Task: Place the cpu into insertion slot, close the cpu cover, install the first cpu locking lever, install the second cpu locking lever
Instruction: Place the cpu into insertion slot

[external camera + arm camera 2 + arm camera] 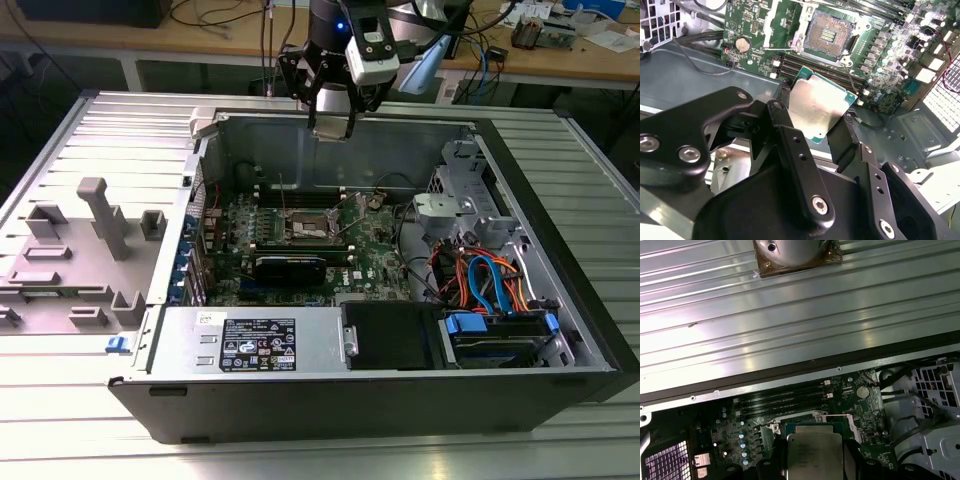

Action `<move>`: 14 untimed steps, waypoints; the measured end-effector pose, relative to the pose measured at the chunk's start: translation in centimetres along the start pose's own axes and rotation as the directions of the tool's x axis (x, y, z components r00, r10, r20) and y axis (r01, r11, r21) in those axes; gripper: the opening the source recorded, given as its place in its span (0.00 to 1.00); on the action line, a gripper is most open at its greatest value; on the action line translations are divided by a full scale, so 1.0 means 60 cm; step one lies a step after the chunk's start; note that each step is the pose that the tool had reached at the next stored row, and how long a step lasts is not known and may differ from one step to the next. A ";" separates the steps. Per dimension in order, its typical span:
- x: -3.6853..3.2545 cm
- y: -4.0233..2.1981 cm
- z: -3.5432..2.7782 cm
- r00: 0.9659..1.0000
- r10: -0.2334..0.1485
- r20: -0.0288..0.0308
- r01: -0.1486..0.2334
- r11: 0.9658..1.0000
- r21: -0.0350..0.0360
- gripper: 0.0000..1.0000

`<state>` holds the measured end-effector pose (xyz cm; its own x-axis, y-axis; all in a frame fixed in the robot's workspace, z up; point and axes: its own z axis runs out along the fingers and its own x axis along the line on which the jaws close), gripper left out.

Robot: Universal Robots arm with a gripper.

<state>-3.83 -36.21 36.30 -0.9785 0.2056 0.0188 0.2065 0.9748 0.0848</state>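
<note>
My gripper (pixel 330 127) hangs above the back wall of the open computer case, well above the green motherboard (pixel 380 255). In both wrist views it is shut on the cpu (pixel 821 102), a flat square chip with a silvery top, pinched by two opposite edges between the black fingers (pixel 846 137). The first wrist view shows the cpu (pixel 815 450) in the gripper (pixel 815 462) over the board. The insertion slot (pixel 827 34) lies uncovered on the board beyond the chip, its dark centre showing; it is also seen at the board's middle (pixel 307 230). Thin metal levers stand up beside it.
A long black card (pixel 290 267) lies just in front of the slot. The power supply (pixel 255 345) and a drive cage with coloured cables (pixel 490 285) fill the case front and the exterior view's right. A grey fixture (pixel 95 240) sits outside on the exterior view's left.
</note>
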 end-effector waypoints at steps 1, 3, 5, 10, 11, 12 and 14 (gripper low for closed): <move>0.000 0.000 0.001 1.000 0.017 0.002 -0.017 1.000 0.000 0.54; 0.000 0.000 0.003 0.998 0.056 0.005 -0.056 0.998 0.000 0.54; 0.000 -0.002 0.004 0.997 0.075 0.006 -0.075 0.997 -0.001 0.54; -0.004 -0.017 0.006 0.996 0.086 0.007 -0.086 0.996 -0.001 0.54; -0.004 -0.018 0.007 0.996 0.088 0.008 -0.088 0.996 -0.001 0.54; -0.004 -0.019 0.008 0.995 0.096 0.008 -0.096 0.995 -0.001 0.54; -0.004 -0.020 0.009 0.993 0.117 0.010 -0.117 0.993 -0.001 0.54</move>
<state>-3.83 -37.40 35.67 -0.9476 0.3189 0.0185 0.3193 0.9440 0.0831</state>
